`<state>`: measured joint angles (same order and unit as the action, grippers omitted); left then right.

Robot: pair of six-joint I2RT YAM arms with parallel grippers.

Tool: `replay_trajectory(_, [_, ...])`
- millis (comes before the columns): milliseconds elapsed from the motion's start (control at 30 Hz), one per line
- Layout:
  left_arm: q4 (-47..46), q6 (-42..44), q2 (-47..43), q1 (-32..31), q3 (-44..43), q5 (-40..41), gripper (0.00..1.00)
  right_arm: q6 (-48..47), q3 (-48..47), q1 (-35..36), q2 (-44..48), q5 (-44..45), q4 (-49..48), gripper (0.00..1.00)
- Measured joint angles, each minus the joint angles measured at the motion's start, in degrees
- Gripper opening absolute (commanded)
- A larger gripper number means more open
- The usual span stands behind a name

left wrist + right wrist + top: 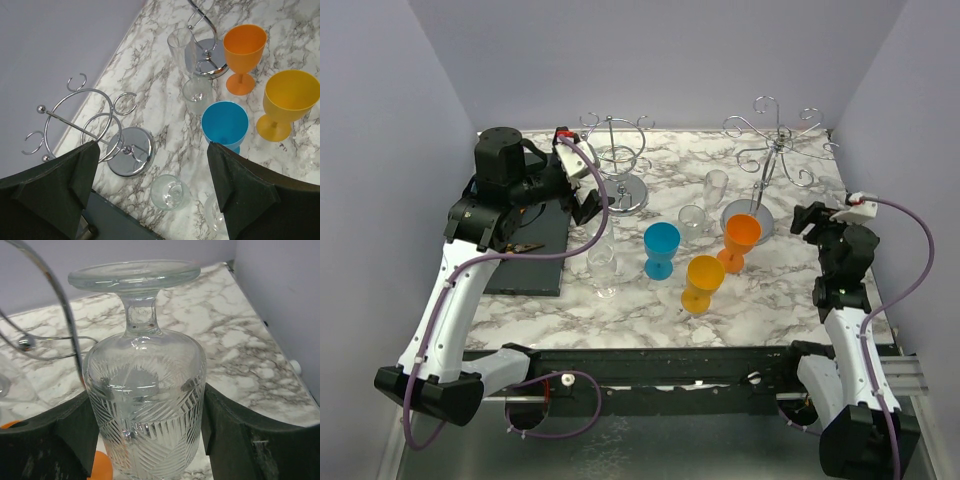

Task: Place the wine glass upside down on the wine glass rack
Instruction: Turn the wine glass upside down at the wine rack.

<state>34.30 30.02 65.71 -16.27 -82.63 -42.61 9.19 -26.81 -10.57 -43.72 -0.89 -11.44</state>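
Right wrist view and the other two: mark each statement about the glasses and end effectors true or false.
1. The right end effector grips a clear patterned wine glass, foot uppermost. True.
2. The left end effector holds the blue plastic goblet. False: the left end effector is open and empty; the blue plastic goblet stands on the table.
3. The orange plastic goblet lies on its side. False: the orange plastic goblet stands upright.
4. Two chrome wire racks stand on the marble-patterned table. True.

left arm [445,300], right arm [850,345]: white shells | black joints | purple cables [929,245]
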Motion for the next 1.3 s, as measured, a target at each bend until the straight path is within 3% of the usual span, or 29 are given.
replay_trajectory(333, [0.02,0.87,1.09,-0.42,0.04,0.00,0.97,-4.76,0.00,-2.64,0.35,-16.44,-4.87,0.00])
replay_trajectory(667, [0.42,1.07,1.79,-0.85,0.04,-0.07,0.97,-5.70,-2.14,-8.33,-0.55,-24.94,-5.73,0.00])
replay_trajectory(1300, [1.86,2.19,1.79,-1.11,0.04,-0.66,0.97,-2.62,-7.78,-8.66,-6.82,-37.16,-7.17,0.00])
